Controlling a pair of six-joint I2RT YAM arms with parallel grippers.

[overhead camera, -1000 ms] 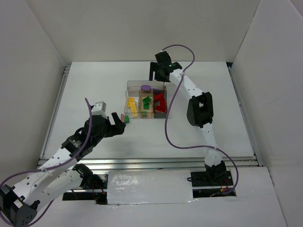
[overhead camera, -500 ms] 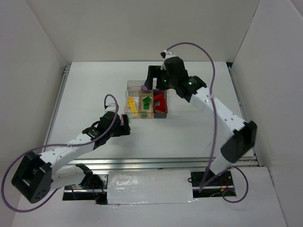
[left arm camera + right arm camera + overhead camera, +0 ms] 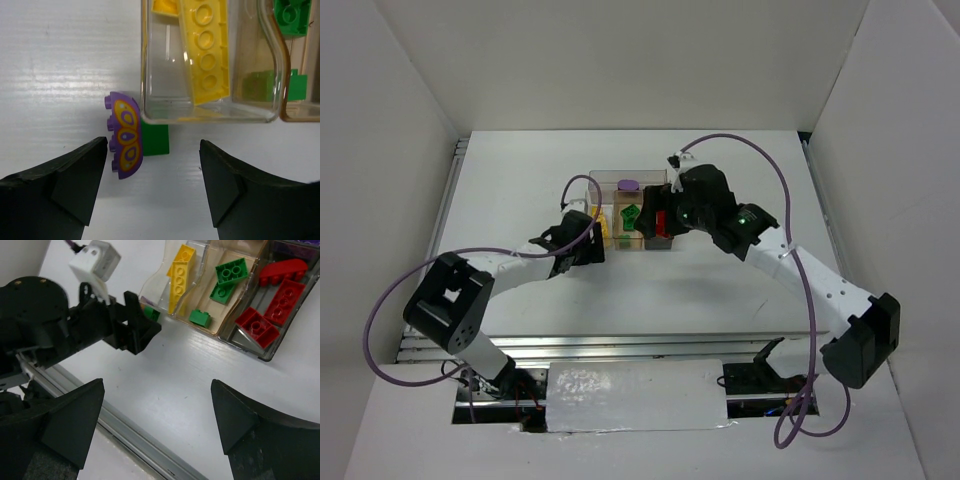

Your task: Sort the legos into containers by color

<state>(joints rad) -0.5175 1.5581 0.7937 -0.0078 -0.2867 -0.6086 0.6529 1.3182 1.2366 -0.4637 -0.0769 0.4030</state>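
A purple rounded lego (image 3: 125,134) with a yellow pattern and a green brick (image 3: 155,140) lie on the table against the near-left corner of the containers (image 3: 620,178). My left gripper (image 3: 152,162) is open just short of these two pieces and holds nothing. The clear bin (image 3: 145,60) has yellow bricks (image 3: 205,60), the tan bin green bricks (image 3: 231,271), and the dark bin red bricks (image 3: 257,325). A purple piece (image 3: 628,185) lies in the wide back compartment. My right gripper (image 3: 157,390) hangs open and empty above the table in front of the bins.
The left arm's wrist (image 3: 95,330) reaches in from the left, close to the right gripper's view. A metal rail (image 3: 125,430) runs along the table's near edge. White walls close in the table on three sides.
The left arm has stretched forward to the bins' near-left corner, its jaws narrowing a little. The right arm has swung from behind the bins to over their front side, its jaws widening.
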